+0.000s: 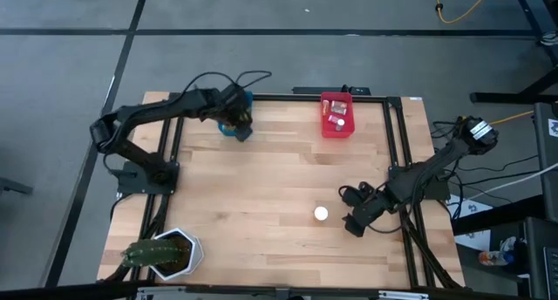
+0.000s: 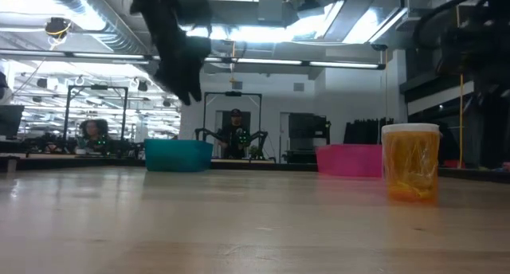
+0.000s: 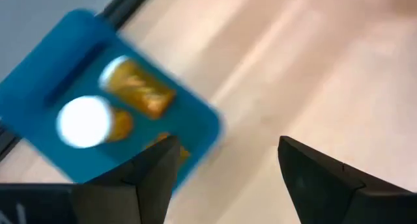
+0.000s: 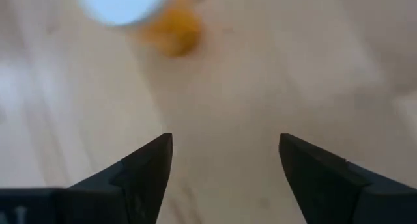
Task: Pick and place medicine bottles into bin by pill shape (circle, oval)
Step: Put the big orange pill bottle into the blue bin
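With its fingers apart and empty, the left tool (image 1: 237,126) hangs over the blue bin (image 3: 45,94) after a drop, while the right tool (image 1: 351,227), also spread, sits near the last bottle (image 1: 321,214) on the tabletop (image 1: 261,187) and should probably close on it next.

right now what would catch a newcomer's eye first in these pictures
Probably the lone amber medicine bottle with its white cap, standing upright on the bare wood just ahead of the open right pincer. Next, the blue bin at the table's far edge, bottles already inside, with the open left pincer above it.
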You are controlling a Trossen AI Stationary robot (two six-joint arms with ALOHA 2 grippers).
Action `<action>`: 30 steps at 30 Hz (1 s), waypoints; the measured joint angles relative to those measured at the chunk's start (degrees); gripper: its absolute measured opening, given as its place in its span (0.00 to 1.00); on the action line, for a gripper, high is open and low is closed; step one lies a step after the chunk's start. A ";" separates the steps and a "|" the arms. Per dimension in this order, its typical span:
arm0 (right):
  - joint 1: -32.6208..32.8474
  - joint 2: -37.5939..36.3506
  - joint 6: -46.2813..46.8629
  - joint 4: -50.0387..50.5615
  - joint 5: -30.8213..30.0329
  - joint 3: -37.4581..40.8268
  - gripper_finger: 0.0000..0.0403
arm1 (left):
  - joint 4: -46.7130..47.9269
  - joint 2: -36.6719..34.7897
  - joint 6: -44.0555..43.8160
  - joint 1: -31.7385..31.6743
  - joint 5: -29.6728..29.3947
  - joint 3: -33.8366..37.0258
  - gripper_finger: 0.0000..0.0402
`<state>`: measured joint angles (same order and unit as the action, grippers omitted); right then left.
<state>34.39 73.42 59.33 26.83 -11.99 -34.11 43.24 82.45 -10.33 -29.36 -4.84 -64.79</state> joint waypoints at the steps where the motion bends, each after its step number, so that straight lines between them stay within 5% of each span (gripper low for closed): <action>1: 0.55 0.97 -1.17 -2.29 0.00 0.17 0.70 | 0.23 -0.94 0.26 1.53 0.55 0.00 0.62; 12: 2.48 14.26 -13.63 -18.21 -8.21 0.83 0.70 | 1.57 -8.19 -0.68 17.17 1.13 0.00 0.62; 21: 2.48 17.68 -21.16 -30.02 -17.65 0.83 0.70 | 2.87 -9.11 -1.58 24.83 -2.96 0.02 0.62; 30: 0.40 22.02 -23.66 -37.96 -18.01 0.81 0.70 | 4.31 -9.11 -1.75 28.87 -5.20 0.02 0.62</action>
<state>34.79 95.44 35.67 -11.13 -30.00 -33.30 47.55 73.34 -12.08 -0.49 -10.04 -64.77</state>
